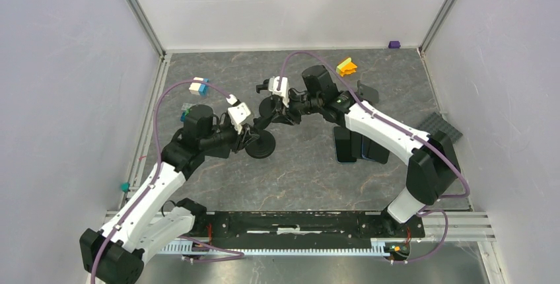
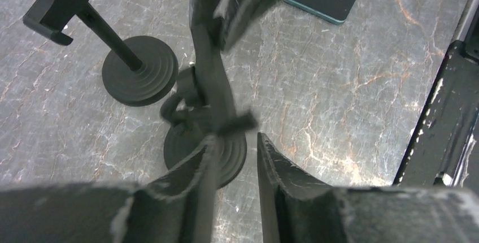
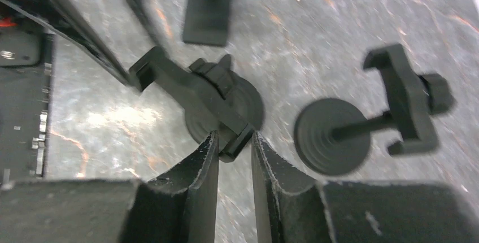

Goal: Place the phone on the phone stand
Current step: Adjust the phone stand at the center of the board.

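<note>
A black phone stand (image 1: 262, 145) with a round base stands at table centre. Its clamp bar (image 2: 212, 85) tilts up over the base. My left gripper (image 1: 249, 135) is shut on the clamp's lower end (image 2: 237, 123). My right gripper (image 1: 282, 117) is shut on the clamp's other end (image 3: 234, 141), with the base (image 3: 248, 104) just beyond my fingertips. A dark phone (image 1: 343, 145) lies flat to the right under the right arm, with a second one (image 1: 371, 150) beside it. They also show at the top of the left wrist view (image 2: 322, 0).
A second black stand (image 1: 267, 107) with its clamp (image 1: 264, 86) stands just behind, also in the wrist views (image 2: 140, 70) (image 3: 330, 135). Small coloured blocks (image 1: 346, 67) (image 1: 199, 86) (image 1: 394, 44) lie at the back. A grey plate (image 1: 441, 125) lies right. A flat black piece (image 3: 208, 11) lies beyond the stand.
</note>
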### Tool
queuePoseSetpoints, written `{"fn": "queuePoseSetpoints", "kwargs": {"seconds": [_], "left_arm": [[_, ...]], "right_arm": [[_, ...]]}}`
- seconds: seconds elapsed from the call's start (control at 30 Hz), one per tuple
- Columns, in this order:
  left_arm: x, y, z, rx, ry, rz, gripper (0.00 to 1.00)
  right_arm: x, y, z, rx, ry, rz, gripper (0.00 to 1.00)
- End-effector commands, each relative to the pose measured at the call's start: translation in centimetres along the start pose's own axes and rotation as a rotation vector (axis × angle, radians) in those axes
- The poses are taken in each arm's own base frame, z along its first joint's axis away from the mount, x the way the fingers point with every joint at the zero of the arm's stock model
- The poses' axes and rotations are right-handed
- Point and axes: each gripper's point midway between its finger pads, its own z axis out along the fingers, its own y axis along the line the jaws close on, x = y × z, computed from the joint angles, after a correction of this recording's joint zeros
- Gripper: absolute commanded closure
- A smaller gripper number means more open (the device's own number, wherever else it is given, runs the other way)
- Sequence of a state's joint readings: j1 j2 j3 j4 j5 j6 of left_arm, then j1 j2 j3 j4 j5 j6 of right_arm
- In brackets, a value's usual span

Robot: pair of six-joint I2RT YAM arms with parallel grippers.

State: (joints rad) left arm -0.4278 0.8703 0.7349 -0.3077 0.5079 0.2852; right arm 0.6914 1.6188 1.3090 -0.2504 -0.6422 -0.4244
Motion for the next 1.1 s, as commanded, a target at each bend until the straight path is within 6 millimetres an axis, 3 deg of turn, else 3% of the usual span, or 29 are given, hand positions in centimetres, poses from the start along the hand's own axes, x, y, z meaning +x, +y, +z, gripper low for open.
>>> {"fn": "queuePoseSetpoints", "kwargs": {"seconds": [0.0,0.2,0.47,0.7,0.9,1.07], "left_arm": [[1.2,-0.1,-0.8,0.008,0.025,0.033,0.98],[1.4,-0.3,-0.9,0.02,0.024,0.043,0.98],[-0.1,-0.1,-0.5,0.034,-0.017,0.053,0.96],[-2.4,-0.7,0.3,0.105,-0.054,0.072,0.39],[-1.8,0.1,1.5,0.098,-0.033,0.092,0.27],[-1.0,0.1,2.8,0.109,-0.058,0.138,0.26]], "right_arm": [[2.8,-4.6,-3.9,0.206,0.12,0.008,1.0],[3.4,-4.9,-4.7,0.223,0.135,0.007,1.0],[1.6,-3.4,-4.2,0.144,0.062,0.048,1.0],[-0.1,-1.1,-3.2,0.079,-0.011,0.107,1.0],[-1.0,0.1,-2.8,0.051,-0.054,0.126,0.99],[-0.3,0.0,-3.7,0.082,-0.015,0.073,0.75]]}}
